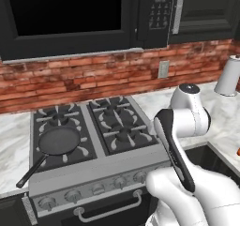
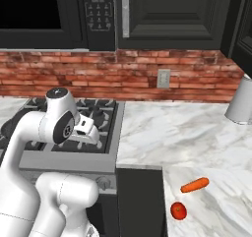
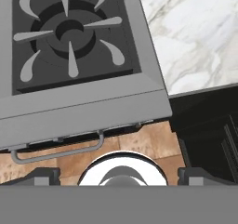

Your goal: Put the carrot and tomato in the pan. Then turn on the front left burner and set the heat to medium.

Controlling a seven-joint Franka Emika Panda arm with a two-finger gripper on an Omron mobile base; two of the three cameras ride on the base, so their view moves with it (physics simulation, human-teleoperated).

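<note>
Four burners on the steel stove (image 1: 93, 126), and the black pan (image 1: 58, 140) is parked on the front left burner (image 1: 60, 143) with its long handle sticking out past the stove's left edge toward the lower left. The marble counter (image 2: 187, 133) runs off to the right of the stove, and that's where the food is: the carrot (image 2: 194, 185) is lying near the counter's front edge and the tomato (image 2: 178, 210) sits just in front of it, close by but not touching, both well apart from the pan. The gripper (image 3: 119, 177) hangs over the front right corner of the stove looking down at the burner there, its jaws spread wide with nothing between them, fingertips (image 3: 44, 175) way out at the edges of the hand view.
</note>
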